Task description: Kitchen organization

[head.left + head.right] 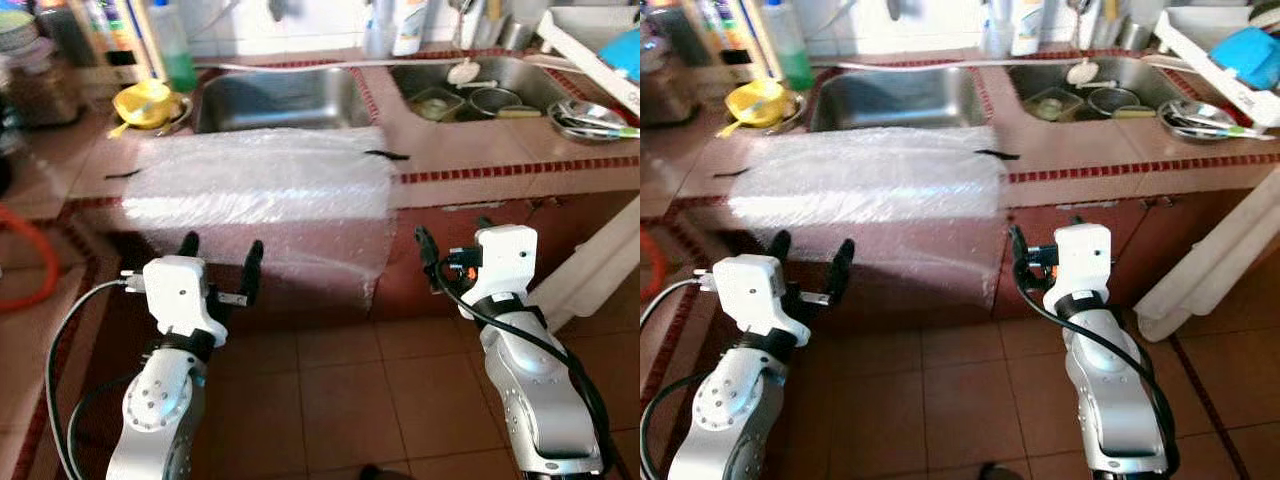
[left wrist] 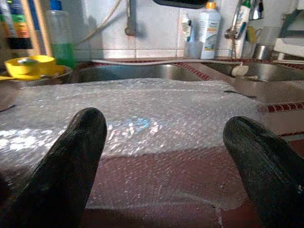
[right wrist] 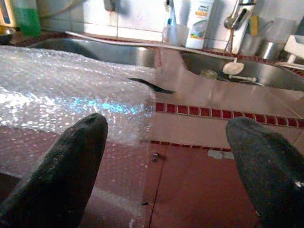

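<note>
We see a bubble wrap sheet (image 1: 262, 190) draped over the counter (image 1: 470, 150) edge before the sink (image 1: 280, 98). Our left pincer (image 1: 220, 258) and right pincer (image 1: 1045, 262) hover below it, both released and empty.

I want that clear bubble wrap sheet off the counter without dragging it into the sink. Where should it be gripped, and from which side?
Probably by the hanging front flap of the clear bubble wrap sheet, coming from the floor side. That part drapes free below the tiled counter edge, so fingers can close on both faces. The left gripper already sits open just below it; the right gripper could take the right corner.
</note>
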Robot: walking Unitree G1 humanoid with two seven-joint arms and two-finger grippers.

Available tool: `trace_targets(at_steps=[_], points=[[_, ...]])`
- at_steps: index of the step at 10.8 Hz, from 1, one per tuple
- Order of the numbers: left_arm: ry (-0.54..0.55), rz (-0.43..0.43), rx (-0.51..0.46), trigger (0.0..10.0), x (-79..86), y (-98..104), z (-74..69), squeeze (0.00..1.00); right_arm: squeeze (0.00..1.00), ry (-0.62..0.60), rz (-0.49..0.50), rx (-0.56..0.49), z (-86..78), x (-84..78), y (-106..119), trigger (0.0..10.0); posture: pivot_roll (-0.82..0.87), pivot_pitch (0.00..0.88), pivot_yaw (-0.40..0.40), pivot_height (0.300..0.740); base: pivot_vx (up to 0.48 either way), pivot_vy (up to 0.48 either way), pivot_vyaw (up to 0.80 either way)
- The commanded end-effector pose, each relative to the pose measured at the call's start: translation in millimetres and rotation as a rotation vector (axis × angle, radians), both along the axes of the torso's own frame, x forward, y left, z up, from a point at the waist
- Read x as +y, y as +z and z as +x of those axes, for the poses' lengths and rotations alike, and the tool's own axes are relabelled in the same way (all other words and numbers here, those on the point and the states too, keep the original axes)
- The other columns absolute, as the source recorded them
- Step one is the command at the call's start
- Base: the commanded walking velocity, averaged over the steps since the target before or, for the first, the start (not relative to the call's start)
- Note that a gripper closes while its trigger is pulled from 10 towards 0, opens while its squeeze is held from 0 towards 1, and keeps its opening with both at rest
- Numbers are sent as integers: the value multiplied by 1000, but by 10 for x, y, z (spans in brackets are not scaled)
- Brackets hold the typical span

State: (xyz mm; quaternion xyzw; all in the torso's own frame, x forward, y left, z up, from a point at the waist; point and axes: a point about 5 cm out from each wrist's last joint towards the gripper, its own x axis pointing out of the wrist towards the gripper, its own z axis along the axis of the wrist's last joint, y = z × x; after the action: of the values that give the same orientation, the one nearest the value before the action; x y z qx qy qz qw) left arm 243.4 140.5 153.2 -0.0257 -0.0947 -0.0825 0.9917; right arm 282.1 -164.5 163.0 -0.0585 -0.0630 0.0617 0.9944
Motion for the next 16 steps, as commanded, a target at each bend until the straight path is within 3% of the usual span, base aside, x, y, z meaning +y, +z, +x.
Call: trace_targets(at_steps=[1,16], points=[[-6,4,1,10000,15,11,-28,0,0,7,0,10,-1,15,-24,10000,-101,141,32,740,281,0,0],[-35,11,20,10000,-34,-19,-43,0,0,34,1,5,20,89,-30,10000,-95,146,34,740,287,0,0]])
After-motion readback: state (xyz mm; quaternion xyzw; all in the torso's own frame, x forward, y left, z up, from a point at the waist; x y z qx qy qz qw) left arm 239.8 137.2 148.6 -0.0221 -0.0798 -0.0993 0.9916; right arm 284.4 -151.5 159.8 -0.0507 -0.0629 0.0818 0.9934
